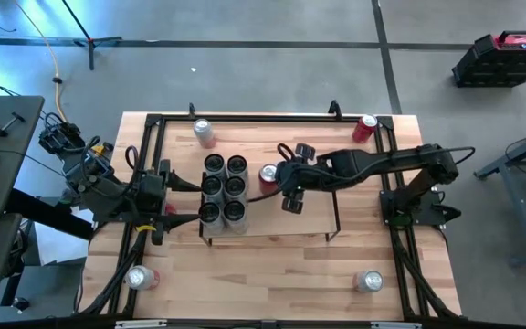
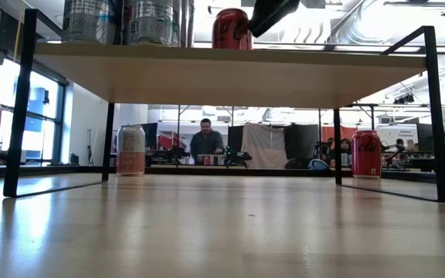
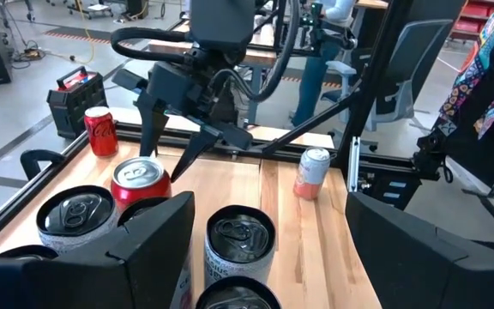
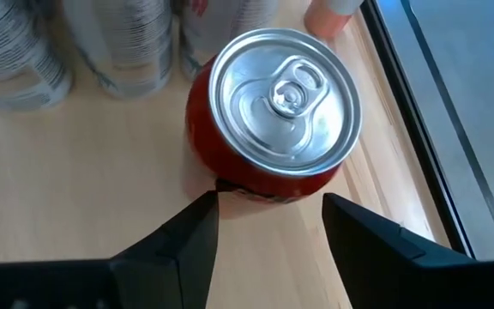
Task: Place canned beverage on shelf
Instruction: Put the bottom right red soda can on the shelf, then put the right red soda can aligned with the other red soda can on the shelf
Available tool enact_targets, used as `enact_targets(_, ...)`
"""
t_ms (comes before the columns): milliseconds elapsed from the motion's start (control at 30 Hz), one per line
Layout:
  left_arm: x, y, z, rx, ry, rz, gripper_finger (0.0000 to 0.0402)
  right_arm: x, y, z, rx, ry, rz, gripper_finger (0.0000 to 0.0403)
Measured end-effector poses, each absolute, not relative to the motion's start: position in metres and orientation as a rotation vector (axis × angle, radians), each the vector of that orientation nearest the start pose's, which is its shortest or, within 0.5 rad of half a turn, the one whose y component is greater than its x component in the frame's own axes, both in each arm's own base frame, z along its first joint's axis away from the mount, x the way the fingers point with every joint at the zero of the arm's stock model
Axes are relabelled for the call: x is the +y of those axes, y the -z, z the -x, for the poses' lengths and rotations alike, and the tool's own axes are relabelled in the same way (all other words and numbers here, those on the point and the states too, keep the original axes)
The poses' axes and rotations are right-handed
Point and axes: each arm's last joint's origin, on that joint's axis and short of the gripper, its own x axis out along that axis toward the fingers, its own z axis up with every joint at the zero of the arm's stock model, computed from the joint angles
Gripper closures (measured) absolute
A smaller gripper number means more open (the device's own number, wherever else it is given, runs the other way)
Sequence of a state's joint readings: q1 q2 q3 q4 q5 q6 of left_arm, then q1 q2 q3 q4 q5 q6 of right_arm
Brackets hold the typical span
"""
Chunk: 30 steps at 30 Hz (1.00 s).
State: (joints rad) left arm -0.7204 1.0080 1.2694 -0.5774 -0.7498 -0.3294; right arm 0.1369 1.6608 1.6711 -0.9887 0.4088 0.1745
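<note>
While the left gripper (image 1: 167, 195) waits open at the shelf's (image 1: 309, 219) left end, the red can (image 4: 273, 112), upright with its silver pull-tab lid showing, stands on the shelf beside six silver cans (image 1: 224, 189), the right gripper's (image 4: 268, 227) open fingers just clear of it.

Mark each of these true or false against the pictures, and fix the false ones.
1. A red can stands upright on the shelf. True.
2. The right gripper has lifted the red can off the shelf. False: the can stands on the board and the jaws sit apart, just short of it.
3. Six grey cans stand grouped on the shelf. True.
4. The left gripper holds a can. False: it waits open at the shelf's left end.
5. All cans are on the shelf. False: four stand on the tabletop near its corners.
</note>
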Motion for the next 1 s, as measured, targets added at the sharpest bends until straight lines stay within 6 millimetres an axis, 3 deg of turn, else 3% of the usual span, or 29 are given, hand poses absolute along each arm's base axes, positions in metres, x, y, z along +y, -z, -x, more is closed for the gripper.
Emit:
enact_targets(600,-0.107,-0.42,-0.152,0.226,-0.066,0.107,0.0108,0.037,-0.354,-0.342,0.894,0.276,0.106,0.021)
enact_targets(733,-0.107,-0.42,-0.152,0.227,-0.066,0.084,0.0108,0.041,-0.373,-0.335,0.899,0.264,0.113,0.021)
enact_targets(1000,-0.106,-0.421,-0.152,0.22,-0.092,0.075,0.0108,0.052,-0.424,-0.301,0.893,0.343,0.088,0.02)
